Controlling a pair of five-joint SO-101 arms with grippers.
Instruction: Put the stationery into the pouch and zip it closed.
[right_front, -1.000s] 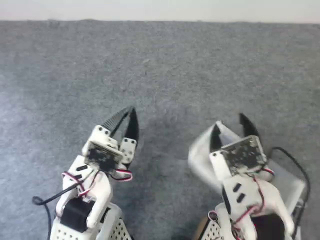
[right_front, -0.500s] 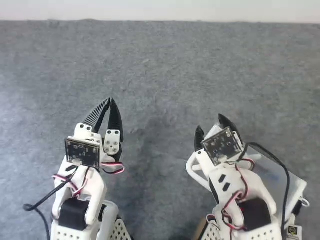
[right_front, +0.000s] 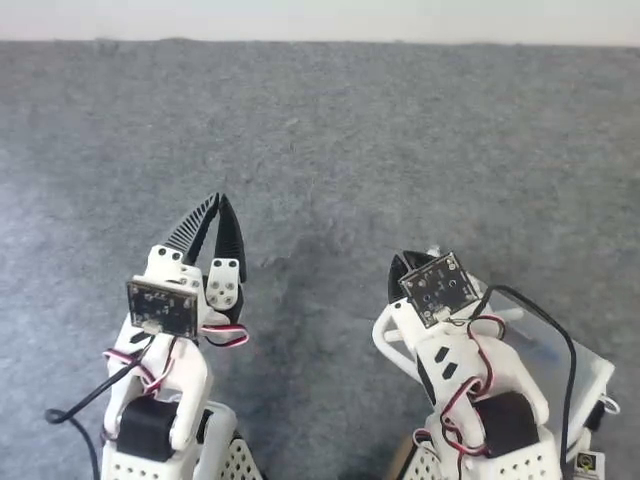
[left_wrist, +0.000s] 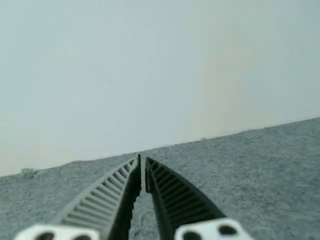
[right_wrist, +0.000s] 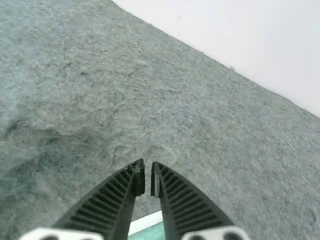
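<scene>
A translucent pouch (right_front: 567, 352) with a white edge lies on the grey felt at the near right, mostly covered by my right arm. In the right wrist view a strip of white and teal, the pouch (right_wrist: 145, 224), shows just below the fingers. My right gripper (right_front: 412, 263) is raised over the pouch's far end; the right gripper (right_wrist: 147, 173) is shut with nothing between its ribbed black fingers. My left gripper (right_front: 218, 202) sits at the near left, pointing away over bare felt. The left gripper (left_wrist: 142, 164) is shut and holds nothing.
Grey felt mat (right_front: 330, 140) covers the table, with a pale wall (right_front: 320, 18) along its far edge. Both arm bases and their red, white and black wires (right_front: 150, 365) crowd the near edge.
The right gripper, open over the pouch a second ago, has closed and drawn back and down. The left arm has swung left and slightly away; it has barely moved in the last half second.
</scene>
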